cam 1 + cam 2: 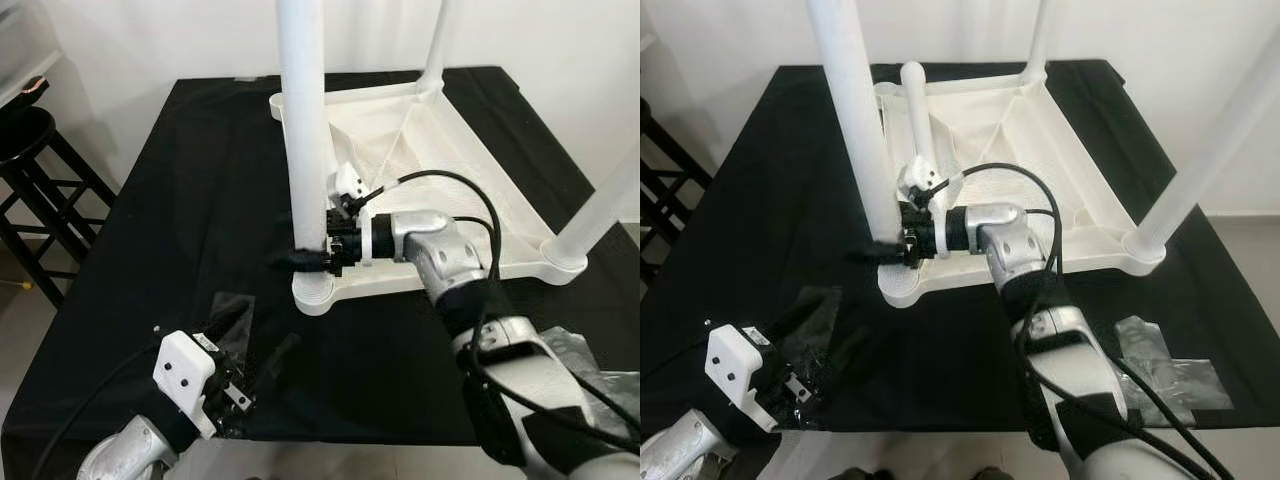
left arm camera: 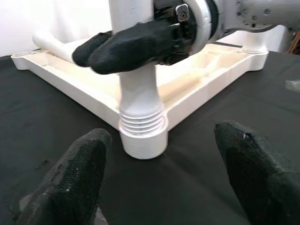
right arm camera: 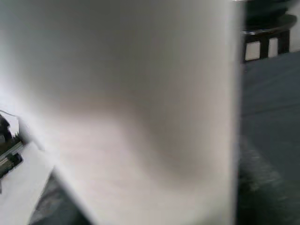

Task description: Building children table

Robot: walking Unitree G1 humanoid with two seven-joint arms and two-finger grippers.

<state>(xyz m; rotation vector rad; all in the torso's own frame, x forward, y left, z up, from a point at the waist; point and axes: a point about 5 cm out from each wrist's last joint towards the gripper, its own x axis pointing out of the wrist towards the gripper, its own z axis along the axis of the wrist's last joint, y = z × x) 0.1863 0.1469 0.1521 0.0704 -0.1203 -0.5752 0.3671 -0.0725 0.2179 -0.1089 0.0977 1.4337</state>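
White plastic tabletop (image 1: 470, 160) lies upside down on the black-covered surface (image 1: 170, 200), underside ribs facing up. Three legs stand upright in corner sockets: near-left leg (image 1: 305, 120), far leg (image 1: 437, 45), right leg (image 1: 600, 205). A fourth leg (image 1: 920, 115) lies loose inside the tray, leaning by the far-left corner.

Right hand (image 1: 305, 257) is closed around the near-left leg, low down, just above the threaded collar. Fingers (image 2: 126, 47) wrap both sides of the tube, per the left wrist view. Collar sits in the corner socket (image 1: 318, 292) with threads partly visible above it. Right wrist view is mostly blurred white tube up close.

Left hand (image 1: 255, 370) sits low near the front edge of the surface, apart from the tabletop, aimed at the same corner. Its fingers (image 2: 79, 178) are spread wide with nothing between them.

Clear plastic wrap (image 1: 1165, 365) lies flat on the cloth near the front right. Another crinkled piece (image 1: 232, 310) is by the left hand. Black stool (image 1: 30, 150) stands off the left side of the surface.
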